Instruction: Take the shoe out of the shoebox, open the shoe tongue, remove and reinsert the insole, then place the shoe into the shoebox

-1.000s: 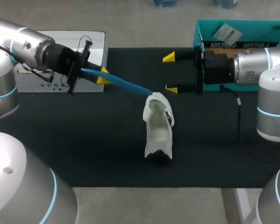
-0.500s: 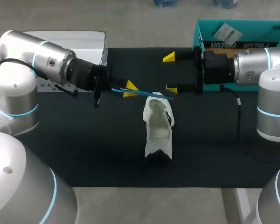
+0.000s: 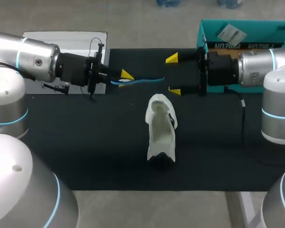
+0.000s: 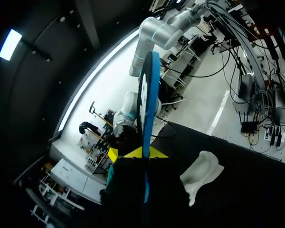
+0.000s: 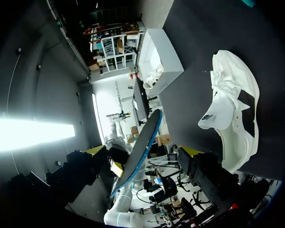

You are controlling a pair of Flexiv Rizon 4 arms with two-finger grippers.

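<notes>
The white shoe [image 3: 160, 130] stands on the black mat, its opening facing the far side; it also shows in the left wrist view [image 4: 199, 175] and the right wrist view [image 5: 232, 109]. My left gripper [image 3: 126, 78] is shut on one end of the blue insole [image 3: 145, 80], which hangs level in the air beyond the shoe, clear of it. In the left wrist view the insole [image 4: 148, 114] stands on edge out of the left gripper [image 4: 137, 153]. My right gripper [image 3: 173, 75] is open and empty, and the insole's free end points at the gap between its fingers. The teal shoebox [image 3: 247, 31] is at the far right.
A white box [image 3: 61, 40] lies at the far left edge of the black mat [image 3: 85, 152], behind my left arm; it also appears in the right wrist view [image 5: 161, 57]. A paper tag [image 3: 231, 33] lies inside the shoebox.
The insole's tip was at the shoe's opening a second ago; my left arm has swung it up and away, level toward the right gripper. The right arm and shoe have not moved.
</notes>
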